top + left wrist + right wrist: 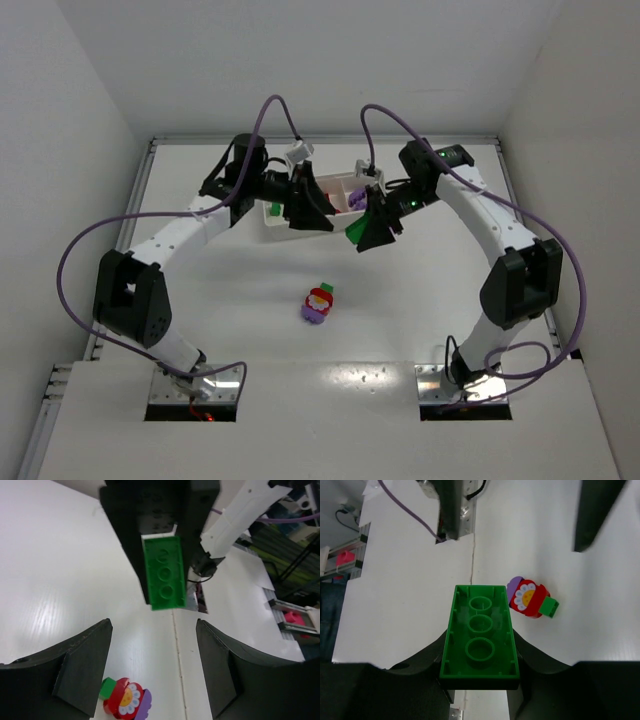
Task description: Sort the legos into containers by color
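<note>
My right gripper (480, 647) is shut on a long green lego brick (481, 635), held off the table with its hollow underside facing the camera. In the top view that green brick (357, 228) hangs at the front edge of the white tray (338, 180). My left gripper (154, 672) is open and holds nothing; it faces the green brick (164, 572) from close by. A clump of red, purple and green legos (319, 303) lies on the table in front of both grippers. A purple lego (357, 200) lies in the tray, and a green piece (272, 210) shows at the tray's left end.
Both arms reach over the tray and hide most of its compartments. Purple cables loop above the arms. White walls close in the table at the left, right and back. The red flower clump (530, 599) sits past the held brick in the right wrist view.
</note>
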Available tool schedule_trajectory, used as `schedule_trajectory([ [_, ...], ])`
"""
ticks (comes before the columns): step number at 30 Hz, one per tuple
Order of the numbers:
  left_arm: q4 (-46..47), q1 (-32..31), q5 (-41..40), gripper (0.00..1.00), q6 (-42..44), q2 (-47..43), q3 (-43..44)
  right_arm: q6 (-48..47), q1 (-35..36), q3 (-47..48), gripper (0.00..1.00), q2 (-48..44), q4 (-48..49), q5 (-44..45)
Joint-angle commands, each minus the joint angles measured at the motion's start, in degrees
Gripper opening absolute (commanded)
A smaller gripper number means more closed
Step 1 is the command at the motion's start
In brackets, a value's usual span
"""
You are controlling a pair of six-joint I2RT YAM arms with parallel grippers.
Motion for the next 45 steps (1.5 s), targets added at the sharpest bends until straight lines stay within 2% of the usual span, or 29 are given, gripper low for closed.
schedule_trajectory([
  [1,-6.73,-0.7,-3.55,0.74,7.99,-0.05,3.25,-2.5,2.4,1.78,0.14,0.46,-0.73,-3.37],
  [7,-9.91,-1.23,-6.19,0.74,11.07,1.19,6.5,-2.5,5.74,3.09,0.15,1.7,-0.73,-2.22],
  [16,-13.77,-2.99,-3.55,0.74,14.23,2.42,7.03,-2.5,7.42,5.29,0.15,4.07,-0.73,0.24],
  [33,-14.83,-3.52,-1.27,0.74,15.29,2.95,7.03,3.91,7.95,4.24,0.15,4.6,7.44,5.07],
  [39,-15.36,-4.04,-0.74,0.71,15.82,2.95,7.03,6.37,7.95,4.24,0.15,4.6,10.07,6.3],
  [43,-15.36,-4.57,-0.74,0.64,16.44,2.95,6.51,7.6,7.95,4.24,0.15,4.6,10.87,6.3],
  [44,-15.36,-4.57,-0.74,0.53,16.44,2.95,6.51,7.6,7.95,4.24,0.15,4.6,10.87,6.3],
  [45,-15.36,-4.57,-0.74,0.47,16.44,2.95,6.51,7.6,7.95,4.24,0.15,4.6,10.87,6.3],
])
